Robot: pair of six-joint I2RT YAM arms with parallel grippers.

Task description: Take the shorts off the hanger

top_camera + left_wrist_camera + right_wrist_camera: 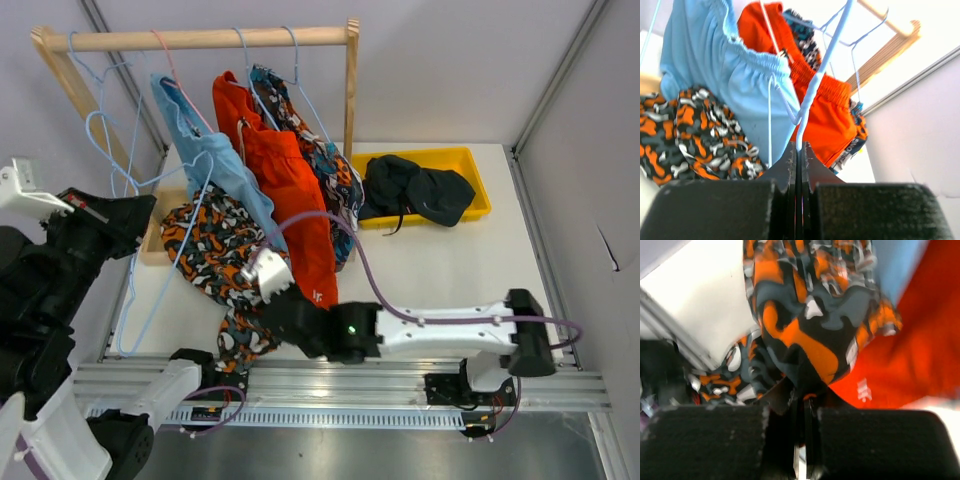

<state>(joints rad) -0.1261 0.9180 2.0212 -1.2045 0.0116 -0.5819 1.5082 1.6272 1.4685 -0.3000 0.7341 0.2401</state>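
Observation:
The orange-black-white camouflage shorts (210,245) droop low at the front left of the rack. My right gripper (258,305) is shut on their hem (810,315), its jaws (802,392) pinching the fabric. My left gripper (799,147) is shut on a pale blue wire hanger (812,90) and sits at the left side (148,212). Light blue shorts (215,165), red-orange shorts (285,180) and blue-orange patterned shorts (325,150) hang on the rack. Dark shorts (415,190) lie in the tray.
A wooden rack (200,38) stands at the back left with one empty wire hanger (100,120) on its left end. A yellow tray (420,155) lies at the back right. Walls close in on both sides, and a metal rail (400,385) runs along the near edge.

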